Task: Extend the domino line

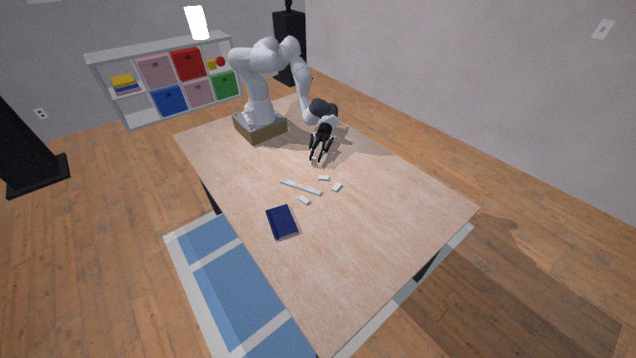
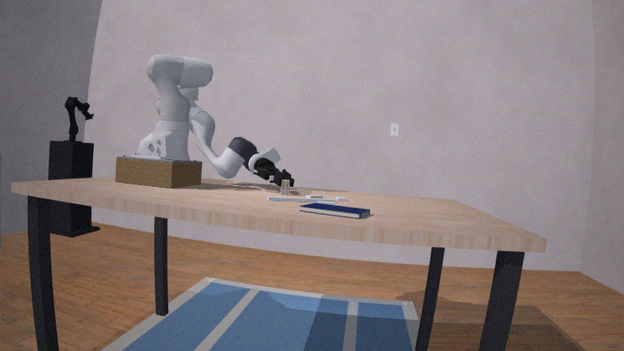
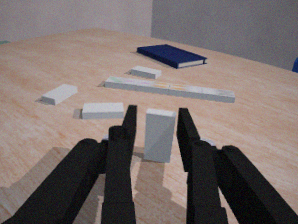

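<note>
A white domino (image 3: 160, 135) stands upright on end on the table, between my gripper's fingers, with a small gap on each side. The gripper is open and low over the table; it also shows in the top view (image 1: 318, 156) and the exterior view (image 2: 286, 183). The line of dominoes (image 1: 300, 186) lies flat a little beyond it, also in the wrist view (image 3: 169, 90). Three loose dominoes lie flat around the line: one (image 1: 323, 178) near the gripper, one (image 1: 336, 186) to the left, one (image 1: 304, 200) on the line's far side.
A dark blue book (image 1: 281, 221) lies flat beyond the line, also in the wrist view (image 3: 172, 55). The arm's wooden base block (image 1: 259, 126) stands at the table's back edge. A shelf with coloured bins (image 1: 169, 80) stands on the floor behind.
</note>
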